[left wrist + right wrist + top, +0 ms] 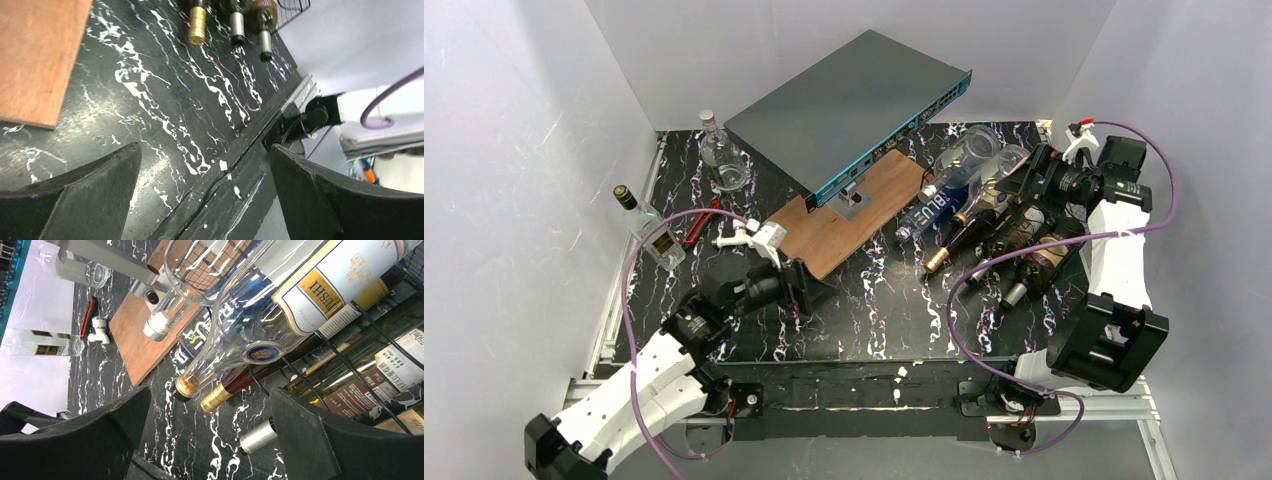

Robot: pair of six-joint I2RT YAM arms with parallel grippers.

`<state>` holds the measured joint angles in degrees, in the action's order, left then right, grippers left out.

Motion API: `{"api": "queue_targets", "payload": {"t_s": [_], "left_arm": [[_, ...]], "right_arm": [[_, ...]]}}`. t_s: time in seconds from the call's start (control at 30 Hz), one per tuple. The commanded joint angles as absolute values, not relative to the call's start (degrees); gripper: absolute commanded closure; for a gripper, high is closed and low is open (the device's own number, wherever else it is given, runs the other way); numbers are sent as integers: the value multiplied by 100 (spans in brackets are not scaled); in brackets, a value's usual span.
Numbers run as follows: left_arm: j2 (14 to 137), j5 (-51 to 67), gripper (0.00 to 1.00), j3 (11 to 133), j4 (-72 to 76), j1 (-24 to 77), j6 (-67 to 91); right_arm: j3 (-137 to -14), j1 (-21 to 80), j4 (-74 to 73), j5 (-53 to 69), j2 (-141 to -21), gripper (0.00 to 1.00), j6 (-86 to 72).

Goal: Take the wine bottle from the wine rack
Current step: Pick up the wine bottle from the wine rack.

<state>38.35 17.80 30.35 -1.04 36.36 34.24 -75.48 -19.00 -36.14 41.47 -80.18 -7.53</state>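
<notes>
Bottles [1014, 240] lie on the wine rack [292, 11], right of the board [844, 225].

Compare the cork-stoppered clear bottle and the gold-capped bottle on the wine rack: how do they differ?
The cork-stoppered clear bottle is colourless glass; the gold-capped bottle is dark. The clear one shows bare cork, the gold-capped one foil. The clear one lies on top, the gold-capped one partly beneath it. Both lie sideways on the wine rack.
</notes>
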Motion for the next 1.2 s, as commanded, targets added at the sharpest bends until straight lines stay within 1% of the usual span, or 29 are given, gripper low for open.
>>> {"api": "queue_targets", "payload": {"t_s": [0.0, 0.2, 0.37, 0.6, 0.8, 1.03, 1.17], "left_arm": [[4096, 1036, 2, 3139, 193, 4460, 2748], [4834, 657, 2, 3701, 212, 5467, 2073], [5569, 568, 2, 4299, 224, 5994, 1648], [6666, 958, 2, 5494, 106, 6100, 1624], [7674, 1104, 2, 6588, -515, 6108, 1601], [7847, 951, 2, 6766, -494, 6108, 1643], [7706, 811, 2, 6585, -433, 6108, 1742]], "right_arm": [[-7425, -1898, -3320, 4445, -7767, 1, -758], [-7378, -1898, -3299, 4478, -7630, 2, -669], [-7225, -1898, -3152, 4515, -7489, 2, -736], [-7188, -1915, -3058, 4479, -7335, 1, -813], [-7170, -1925, -3157, 4317, -7241, 1, -880], [-6648, -1867, -2912, 4655, -6998, 2, -1568], [-6324, -1498, -2596, 4509, -6849, 2, -2160]]}}
